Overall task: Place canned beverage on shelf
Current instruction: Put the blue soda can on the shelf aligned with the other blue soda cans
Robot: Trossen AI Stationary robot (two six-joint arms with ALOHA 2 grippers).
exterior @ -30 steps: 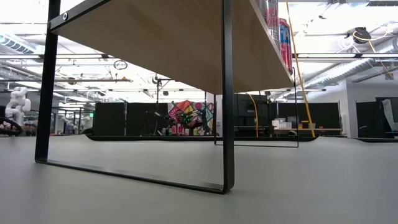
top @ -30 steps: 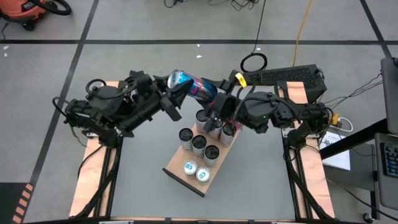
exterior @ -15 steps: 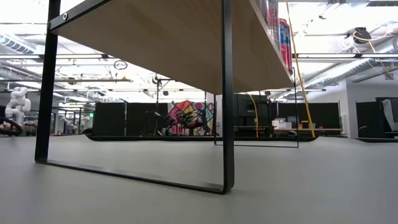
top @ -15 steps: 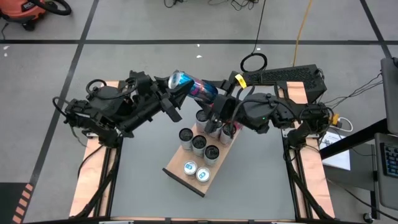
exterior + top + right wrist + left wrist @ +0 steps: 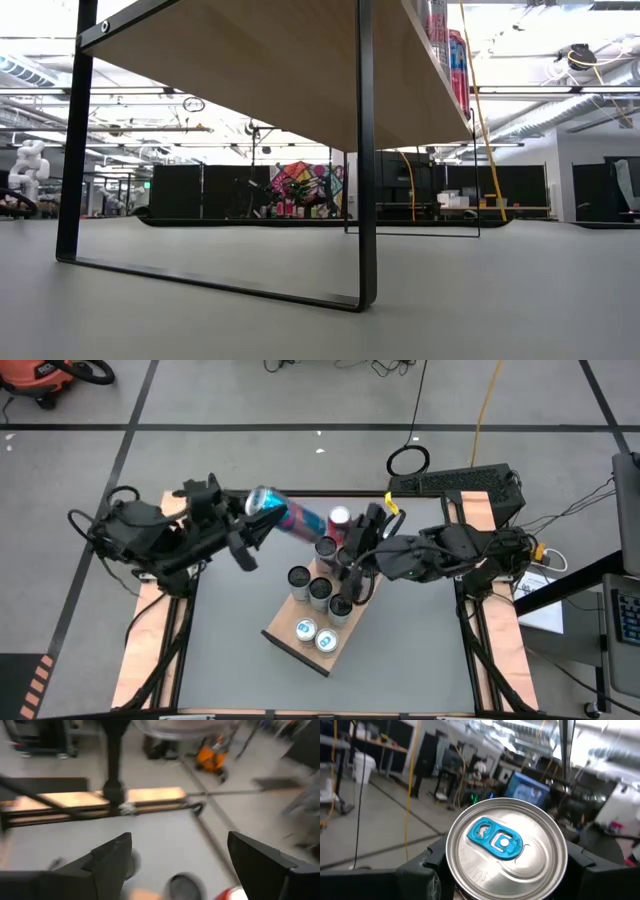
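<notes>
The left tool (image 5: 240,538) is clamped on a blue-and-pink aluminium beverage can (image 5: 281,515), held tilted on its side above the far part of the grey surface (image 5: 230,630). In the left wrist view the can's silver lid with a blue pull tab (image 5: 496,837) sits between the 2 dark fingers (image 5: 417,875); the body print is too small to read.

Near the middle, the light-brown wooden shelf board with black end strips (image 5: 285,638) lies diagonally, carrying several upright cans: 2 with blue-and-white tops (image 5: 314,635) at its near end, at least 5 with dark grey tops (image 5: 319,589) further along. The far cans are partly hidden by the right arm. The held can is beside the shelf's far end, apart from it.

The right tool (image 5: 357,565) hangs over the shelf's far half with its fingers (image 5: 112,857) spread apart, gripping nothing. A red can (image 5: 339,517) stands just beyond it. From the low view, the shelf's underside and black legs (image 5: 365,160) show.
</notes>
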